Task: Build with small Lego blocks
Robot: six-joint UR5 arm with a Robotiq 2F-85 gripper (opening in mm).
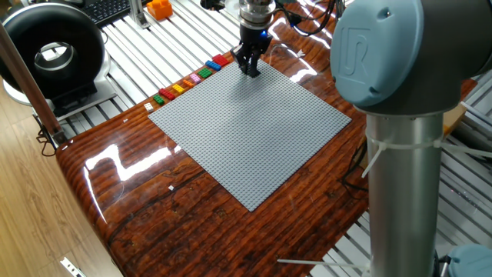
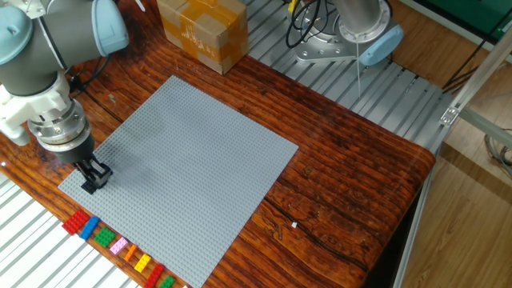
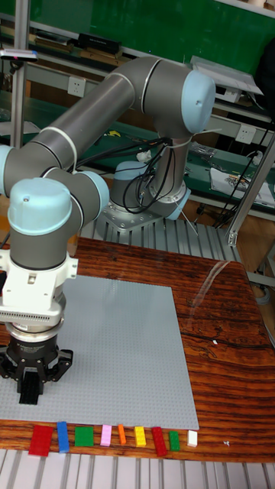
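Observation:
The small Lego blocks lie in a single row [image 1: 191,79] just off one edge of the grey baseplate [image 1: 254,131]. The same row [image 2: 120,248] runs along the table's front edge in the tall fixed view [image 3: 107,437], coloured red, blue, green, pink, orange, yellow and white. My gripper [image 1: 250,71] points straight down at the baseplate's corner beside the red end of the row. Its black fingers [image 3: 29,396] are pressed together, tips at or just above the studs [image 2: 90,184]. I cannot make out whether anything dark is held between them.
A cardboard box [image 2: 202,32] stands beyond the far corner of the baseplate. The orange chunky object [image 1: 159,8] and a black round device [image 1: 50,50] sit off the table on the slatted bench. A second arm's column [image 1: 400,154] rises at the near right. A tiny white scrap [image 2: 294,225] lies on the wood.

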